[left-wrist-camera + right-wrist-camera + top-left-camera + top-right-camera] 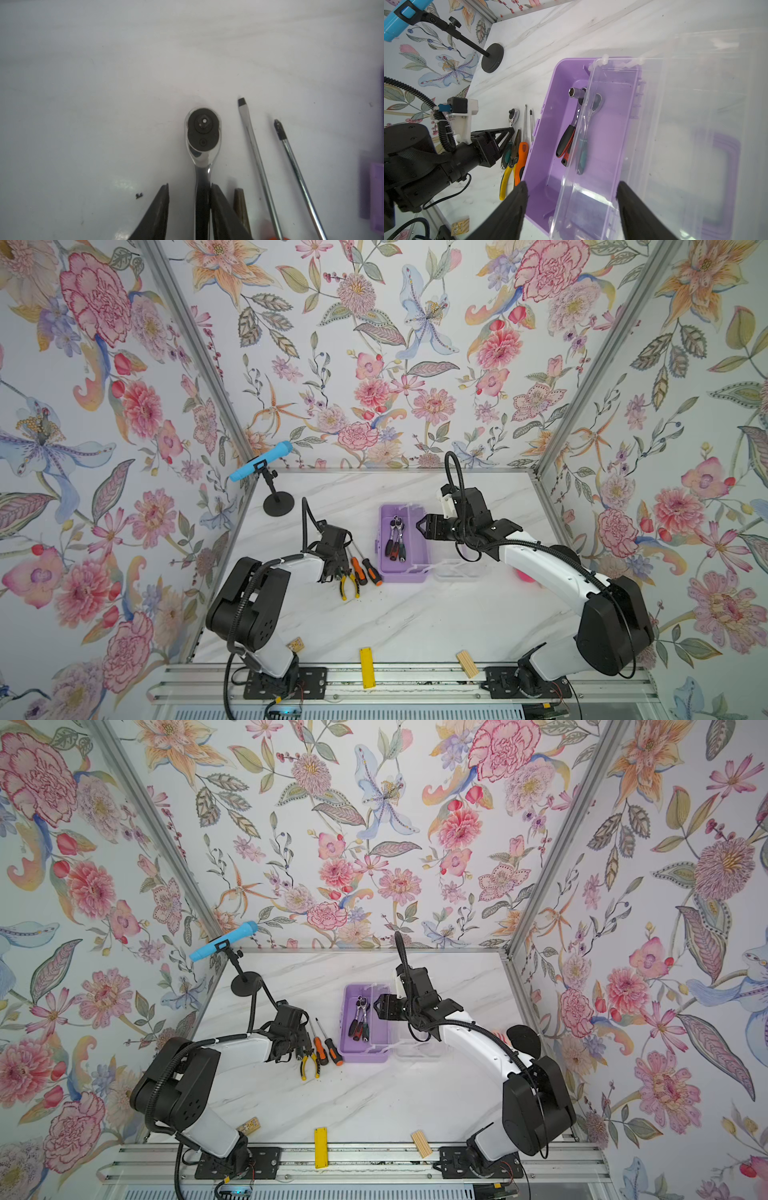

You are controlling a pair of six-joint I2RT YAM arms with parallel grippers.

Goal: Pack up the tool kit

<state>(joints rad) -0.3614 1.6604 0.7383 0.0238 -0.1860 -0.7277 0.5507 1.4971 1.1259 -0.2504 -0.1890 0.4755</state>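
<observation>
Down low on the counter (415,614) with the left pincer (190,185), parted around the handle of a loose ratchet (203,133): touching it with one finger, clear of it with the other, so not clamped. Just at its 3 o'clock, in a row: pliers (348,587) with yellow handles, then a flat screwdriver (253,149), then a cross-head screwdriver (295,166), all lying flat, tips roughly toward 12 o'clock. Further toward 3 o'clock, just beside that row, the lilac case (403,574), near mid-counter, clear lid (654,124) swung open. Inside, lying lengthwise, packed ratchets (395,536), with a socket (575,91) on one head. Over the case's 3 o'clock side with the right pincer (572,182), wide open, holding nothing, lid edge showing between the fingers. Out at 11 o'clock, a blue microphone (259,460) on a black stand (277,504). Along the 6 o'clock edge, a yellow bar (367,667) and a wooden block (467,664), well apart from the tools.
</observation>
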